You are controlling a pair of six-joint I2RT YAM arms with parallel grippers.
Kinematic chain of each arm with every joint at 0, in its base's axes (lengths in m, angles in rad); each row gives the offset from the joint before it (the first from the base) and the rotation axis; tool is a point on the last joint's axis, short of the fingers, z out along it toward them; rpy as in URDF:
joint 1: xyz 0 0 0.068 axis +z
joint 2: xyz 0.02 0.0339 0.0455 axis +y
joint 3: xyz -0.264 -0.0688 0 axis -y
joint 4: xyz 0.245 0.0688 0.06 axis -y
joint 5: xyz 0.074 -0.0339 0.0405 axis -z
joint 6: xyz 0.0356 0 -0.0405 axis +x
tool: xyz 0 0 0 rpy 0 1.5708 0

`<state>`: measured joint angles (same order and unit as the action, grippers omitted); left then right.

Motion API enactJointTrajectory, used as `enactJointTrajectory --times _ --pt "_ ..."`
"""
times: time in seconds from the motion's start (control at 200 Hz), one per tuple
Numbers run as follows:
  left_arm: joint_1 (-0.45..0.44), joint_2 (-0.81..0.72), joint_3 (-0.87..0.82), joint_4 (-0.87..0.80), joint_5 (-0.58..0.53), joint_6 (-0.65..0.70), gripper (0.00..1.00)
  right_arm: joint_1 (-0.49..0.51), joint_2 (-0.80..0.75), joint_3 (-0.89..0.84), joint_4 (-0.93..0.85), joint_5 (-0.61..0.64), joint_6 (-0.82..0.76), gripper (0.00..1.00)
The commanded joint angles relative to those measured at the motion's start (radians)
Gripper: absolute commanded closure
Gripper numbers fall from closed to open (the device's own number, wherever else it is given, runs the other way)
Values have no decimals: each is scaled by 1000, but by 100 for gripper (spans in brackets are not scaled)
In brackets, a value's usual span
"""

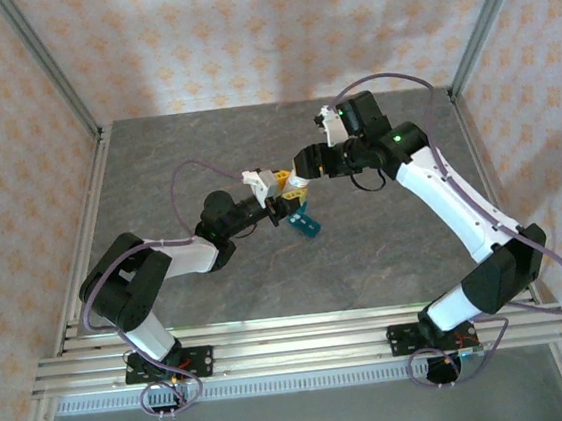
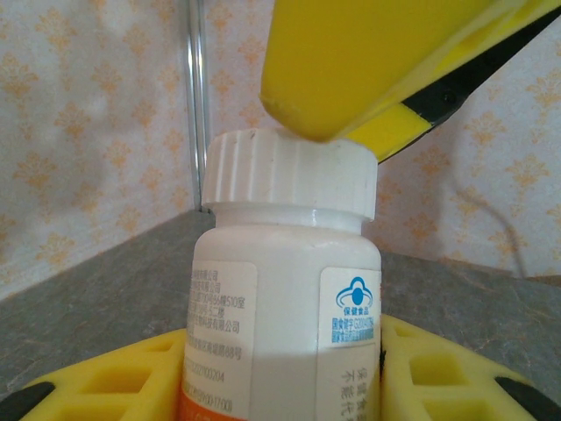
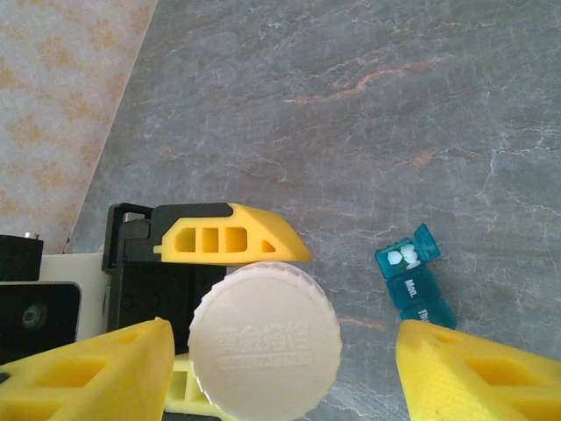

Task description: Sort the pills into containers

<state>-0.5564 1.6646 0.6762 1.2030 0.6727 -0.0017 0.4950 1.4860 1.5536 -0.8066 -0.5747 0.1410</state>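
l gripper (image 1: pixel 279 209): you had it clamped on a white bottle (image 2: pixel 280 298), mid table (image 1: pixel 174 151). in its wrist cam the yellow fingers (image 2: pixel 105 386) pressed the bottle's lower body from both sides.
bottle: it stood upright in that grip, off the table as far as you could tell from the top view. label (image 2: pixel 349 311) had a blue logo and small print, too fine to read.
cap (image 2: pixel 289 171): white, ribbed, on the bottle. from the r wrist cam you looked straight down on it (image 3: pixel 265 329); it had raised lettering, unreadable.
r gripper (image 1: pixel 296 181): it hung right over the bottle w/ jaws wide apart. in its own cam (image 3: pixel 280 368) one finger (image 3: pixel 88 368) sat just beside the cap and the other (image 3: pixel 478 373) was well apart from it. in the l wrist cam a yellow finger (image 2: pixel 351 61) of it met the cap's top edge; you couldn't tell if it pressed or only touched.
box (image 3: pixel 414 282): teal strip, flat on the table, just beside the l gripper tip in the top view (image 1: pixel 306 224) and near the bottle. end lid was flipped up; the next lid read "mon."
pills (image 3: pixel 403 257): white, a few in the opened end compartment. count not clear. other compartments were shut, contents hidden.
table: grey, stone-patterned.
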Motion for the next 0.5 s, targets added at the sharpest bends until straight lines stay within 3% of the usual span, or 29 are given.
enactJointTrajectory --times 0.0,0.495 --pt "-9 -2 3 64 -1 -7 100 9 10 38 -12 11 -16 35" --pt "-10 0 6 66 0 -4 100 10 23 17 3 -5 32 58"
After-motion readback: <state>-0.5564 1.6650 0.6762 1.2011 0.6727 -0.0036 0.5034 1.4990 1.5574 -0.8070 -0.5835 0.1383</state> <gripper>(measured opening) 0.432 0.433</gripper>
